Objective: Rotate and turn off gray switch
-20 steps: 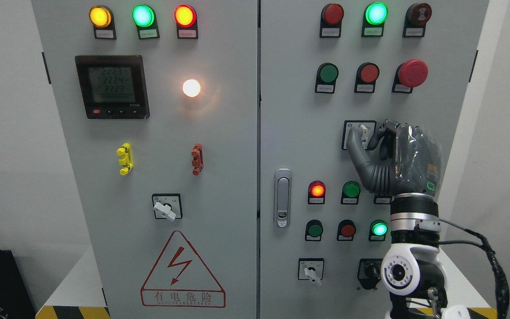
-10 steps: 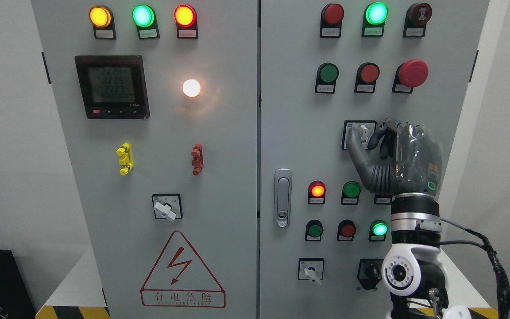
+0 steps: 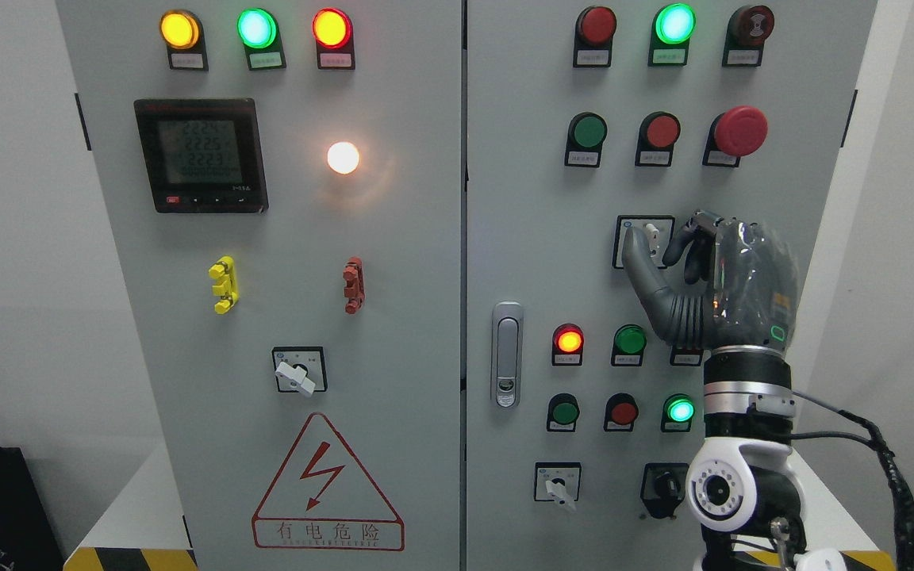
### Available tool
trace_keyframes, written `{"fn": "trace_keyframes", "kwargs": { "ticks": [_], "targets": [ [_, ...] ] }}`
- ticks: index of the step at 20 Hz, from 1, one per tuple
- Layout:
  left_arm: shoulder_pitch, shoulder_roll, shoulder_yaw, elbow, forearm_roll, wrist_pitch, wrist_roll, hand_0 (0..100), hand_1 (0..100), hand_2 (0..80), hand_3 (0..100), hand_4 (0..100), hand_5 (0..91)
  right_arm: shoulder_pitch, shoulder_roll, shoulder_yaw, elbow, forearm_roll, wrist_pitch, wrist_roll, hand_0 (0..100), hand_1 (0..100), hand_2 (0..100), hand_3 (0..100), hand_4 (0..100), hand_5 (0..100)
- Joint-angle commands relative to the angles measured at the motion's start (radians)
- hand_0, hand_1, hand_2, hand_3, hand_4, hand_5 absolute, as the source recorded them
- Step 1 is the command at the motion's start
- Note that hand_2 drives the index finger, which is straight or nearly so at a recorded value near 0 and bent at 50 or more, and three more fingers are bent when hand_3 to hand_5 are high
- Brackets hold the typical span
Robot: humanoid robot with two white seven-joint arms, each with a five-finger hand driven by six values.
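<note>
The gray switch [image 3: 651, 233] is a small pale knob on a square black-framed plate [image 3: 624, 225] on the right cabinet door, and it stands about upright. My right hand [image 3: 654, 247] is raised in front of it, palm toward the panel. The thumb [image 3: 636, 262] is left of the knob and the curled fingers [image 3: 681, 244] are right of it. A thin strip of plate shows on each side of the knob, so the hand brackets it without closing on it. My left arm does not show.
A lit red lamp [image 3: 568, 341], a green button [image 3: 629, 339] and a lit green button [image 3: 680, 410] sit just below the hand. The red mushroom stop button [image 3: 739, 131] is above. Two more rotary switches [image 3: 558, 485] [image 3: 297, 373] and the door latch [image 3: 507, 354] are lower down.
My right hand and wrist have barely moved. The knob stays upright, and the meter readings have changed.
</note>
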State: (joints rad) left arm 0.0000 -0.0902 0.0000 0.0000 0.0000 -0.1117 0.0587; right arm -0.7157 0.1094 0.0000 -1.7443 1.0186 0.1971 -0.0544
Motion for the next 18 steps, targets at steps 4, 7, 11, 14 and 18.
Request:
{"fn": "trace_keyframes", "kwargs": {
  "ticks": [4,7,11,14,18],
  "targets": [
    [-0.009,0.0,0.008,-0.025,0.02,0.0,0.0,12,39,0.0,0,0,0.0,0.013,-0.004,0.0,-0.038,0.0,-0.002,-0.001,28,28,75,100,100,100],
    [-0.009,0.001,0.008,-0.025,0.02,0.0,0.0,12,39,0.0,0,0,0.0,0.022,-0.005,0.0,-0.052,0.0,-0.004,-0.001,28,28,75,100,100,100],
    [-0.009,0.0,0.008,-0.025,0.02,0.0,0.0,12,39,0.0,0,0,0.0,0.039,-0.01,0.0,-0.081,0.002,-0.013,-0.002,28,28,74,100,100,100],
    [-0.009,0.0,0.008,-0.025,0.02,0.0,0.0,12,39,0.0,0,0,0.0,0.048,-0.01,0.002,-0.106,0.002,-0.022,-0.002,28,27,73,100,100,100],
    [-0.009,0.0,0.008,-0.025,0.02,0.0,0.0,12,39,0.0,0,0,0.0,0.076,-0.013,0.005,-0.144,0.002,-0.042,-0.004,29,23,66,99,100,100]
  ]
}}
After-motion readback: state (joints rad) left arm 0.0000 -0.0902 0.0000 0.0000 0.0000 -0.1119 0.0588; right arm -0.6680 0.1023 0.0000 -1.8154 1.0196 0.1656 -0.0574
